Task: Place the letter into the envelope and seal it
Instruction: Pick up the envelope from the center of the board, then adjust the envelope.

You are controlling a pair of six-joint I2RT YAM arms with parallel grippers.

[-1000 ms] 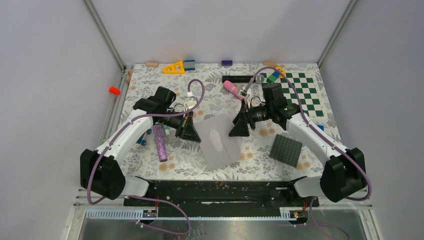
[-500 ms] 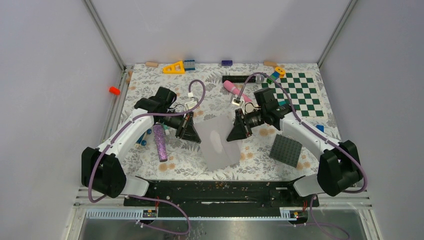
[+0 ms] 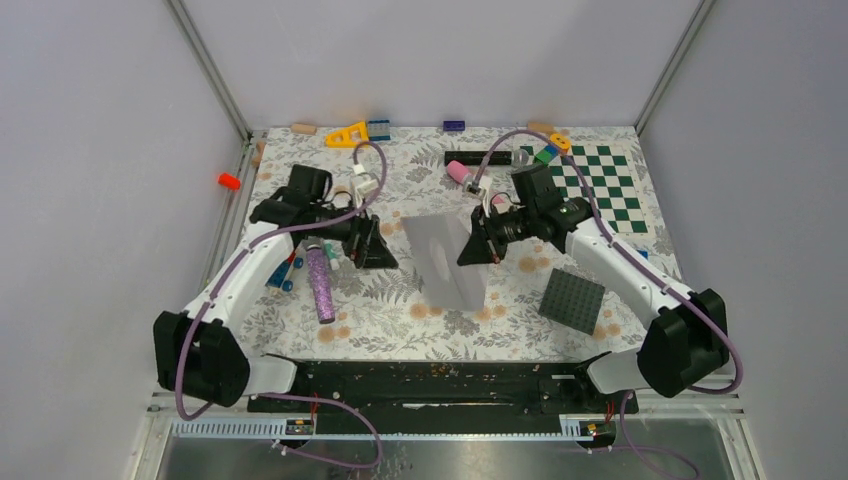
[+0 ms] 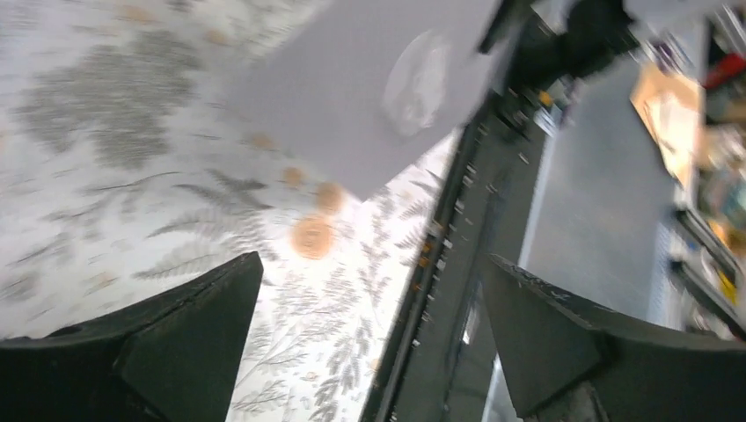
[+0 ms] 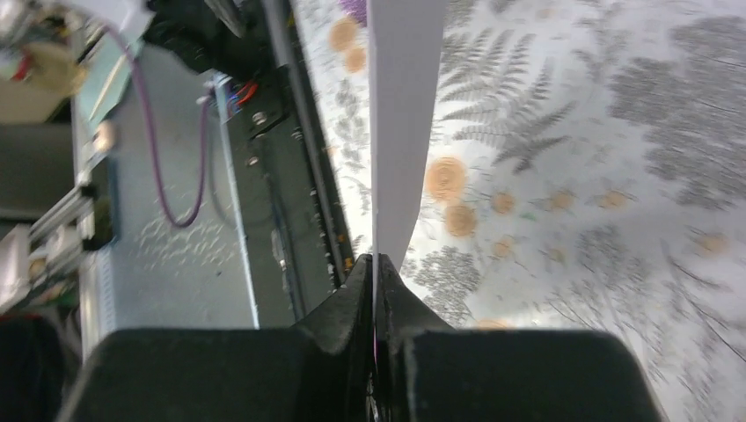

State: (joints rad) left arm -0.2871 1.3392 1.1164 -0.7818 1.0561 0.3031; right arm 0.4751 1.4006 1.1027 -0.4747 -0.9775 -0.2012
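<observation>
The right claw (image 3: 479,250) is pressed together on the right-hand edge of the envelope (image 3: 445,262), pinching it. From the right wrist view it's really obvious: the envelope (image 5: 405,105) shows edge-on as a thin pale strip running away from the right claw (image 5: 374,268), with both fingertips squeezed onto it. The light grey sheet sits in the middle of the bench (image 3: 400,325), tilted rather than lying flat on the floral cloth. Can't tell whether its near corner touches the cloth or not. There's a roundish paler patch around the middle of its face.

The left claw (image 3: 372,245) is spread wide and holding nothing. It sits just left of the envelope, near but apart from it. In the left wrist view the two dark fingers (image 4: 189,325) stand well apart with only fern-print cloth and the black rail in the gap of the left claw (image 4: 369,264), and the envelope (image 4: 369,88) lies out beyond the tips.

Other stuff lying around: a purple glittery cylinder (image 3: 320,285) near the left arm, a dark grey studded plate (image 3: 573,300) to the right of the envelope, a green-and-white checkerboard (image 3: 595,185) at far right, and a pink cylinder (image 3: 460,171) behind the right claw.
</observation>
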